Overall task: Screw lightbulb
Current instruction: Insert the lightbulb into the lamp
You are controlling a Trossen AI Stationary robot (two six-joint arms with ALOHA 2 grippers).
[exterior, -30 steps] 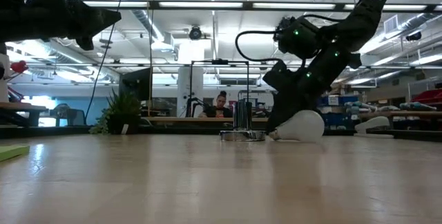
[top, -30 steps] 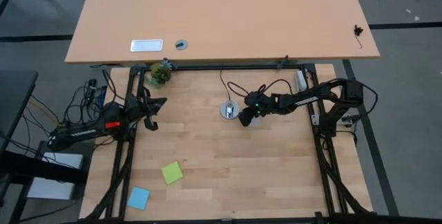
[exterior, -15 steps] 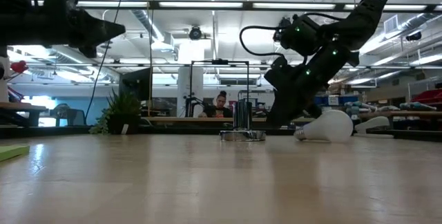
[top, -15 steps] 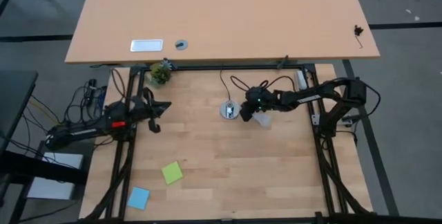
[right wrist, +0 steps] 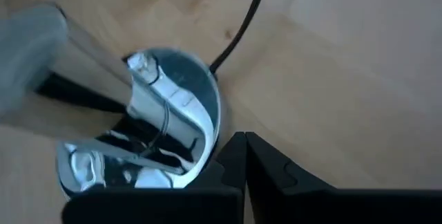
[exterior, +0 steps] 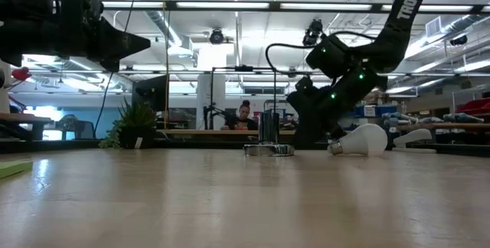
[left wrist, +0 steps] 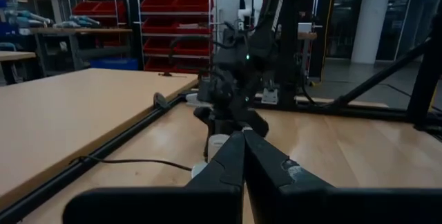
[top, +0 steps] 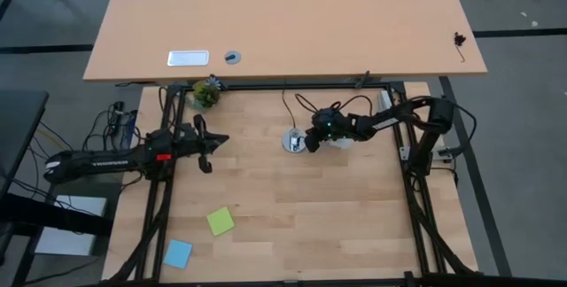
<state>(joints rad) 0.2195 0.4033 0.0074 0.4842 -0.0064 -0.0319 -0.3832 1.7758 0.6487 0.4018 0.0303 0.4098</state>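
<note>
The white lightbulb (exterior: 366, 139) lies on its side on the wooden table, its metal base toward the socket; in the high view it shows partly under the right arm (top: 342, 143). The round silver socket disc (right wrist: 138, 137) with its black cord (right wrist: 242, 23) stands on the table (top: 293, 140). My right gripper (right wrist: 243, 141) is shut and empty, low over the table between bulb and socket, its tips beside the socket's rim (top: 314, 139). My left gripper (left wrist: 243, 137) is shut and empty, raised above the table's left part (top: 213, 141). My right gripper's shut fingertips stand right at the socket disc's rim (right wrist: 215, 137), coming down at a slant from the table's right. I cannot tell whether they touch it.
A small potted plant (top: 205, 95) stands at the table's far left corner. A green sticky pad (top: 221, 221) and a blue one (top: 177, 252) lie near the left front. The black frame rail runs along the far edge (top: 292, 85).
My right gripper has left the bulb and gone toward the far edge, to the socket's side. The bulb has rolled a little toward the table's right and lies free on its side. My left gripper has gone toward the table's right.
</note>
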